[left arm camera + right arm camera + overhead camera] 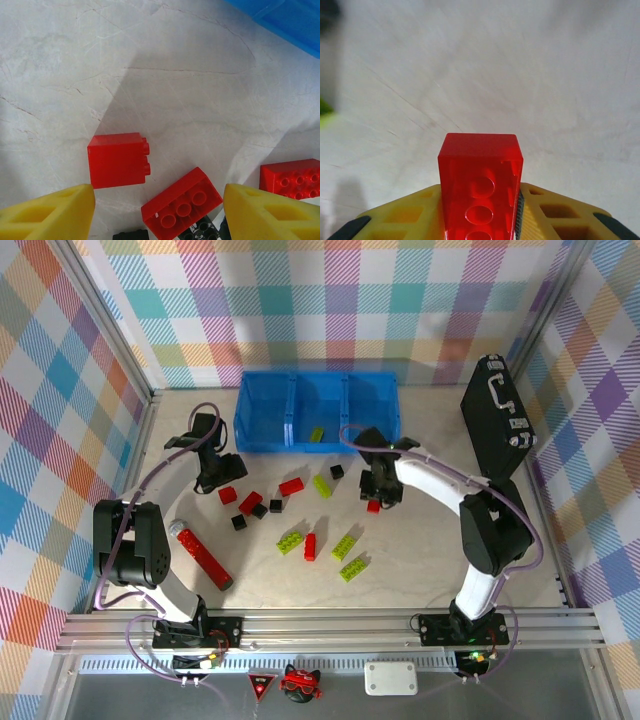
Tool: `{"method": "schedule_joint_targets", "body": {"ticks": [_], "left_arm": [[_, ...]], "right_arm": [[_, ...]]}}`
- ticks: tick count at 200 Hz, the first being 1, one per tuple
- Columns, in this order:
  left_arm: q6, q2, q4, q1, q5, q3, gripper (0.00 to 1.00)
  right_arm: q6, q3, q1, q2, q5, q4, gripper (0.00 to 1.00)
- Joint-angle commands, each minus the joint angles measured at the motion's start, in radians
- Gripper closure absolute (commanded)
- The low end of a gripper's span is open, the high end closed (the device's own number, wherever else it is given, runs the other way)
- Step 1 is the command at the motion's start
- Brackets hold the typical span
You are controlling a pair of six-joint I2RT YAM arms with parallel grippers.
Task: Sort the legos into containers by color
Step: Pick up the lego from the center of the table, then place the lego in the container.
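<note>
Tabletop in a pale marble pattern bears everything here. At its far side sit the containers, three joined blue bins, with one lime brick lying in the middle bin. A black briefcase stands to their right. The right arm rises from its base at the near edge and folds at a tall elbow. Its white forearm runs leftward toward the middle of the table, with the wrist turned down at the surface. The left arm bends up from its base and stretches forward, ending near the leftmost bin's near corner. The right gripper is clenched: in its wrist view the yellow fingers press on both sides of a red brick. From above, this brick shows just under the tool, and it is raised off the table. The left gripper is released, its fingers spread wide and holding nothing. It hangs over a square red block lying on its side and a longer red piece with its hollow underside up, between the two fingertips. A long red bar lies near the left arm. The loose legos, in red, lime and black, are scattered across the middle of the table between the two grippers and the near edge.
</note>
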State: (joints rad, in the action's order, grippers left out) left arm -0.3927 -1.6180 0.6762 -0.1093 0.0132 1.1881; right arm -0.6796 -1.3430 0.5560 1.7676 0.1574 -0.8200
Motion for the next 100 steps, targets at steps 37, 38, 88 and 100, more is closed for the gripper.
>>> {"method": "schedule_joint_targets", "body": {"ticks": [37,38,88,100], "left_arm": [[-0.007,0.094,0.028,-0.007,-0.031,-0.045,0.31],[-0.007,0.095,0.028,-0.007,-0.030,-0.046,0.31],[-0.021,0.143,0.036,-0.002,-0.027,-0.079,0.31],[-0.029,0.156,0.033,-0.003,-0.024,-0.090,0.31]], "right_arm": [[0.148,-0.332,-0.095,0.171,0.024,-0.073,0.62],[0.149,-0.337,-0.096,0.172,0.024,-0.073,0.62],[0.220,-0.638,-0.147,0.375,0.013,-0.111,0.63],[0.234,-0.709,-0.158,0.426,0.007,-0.129,0.63]]}}
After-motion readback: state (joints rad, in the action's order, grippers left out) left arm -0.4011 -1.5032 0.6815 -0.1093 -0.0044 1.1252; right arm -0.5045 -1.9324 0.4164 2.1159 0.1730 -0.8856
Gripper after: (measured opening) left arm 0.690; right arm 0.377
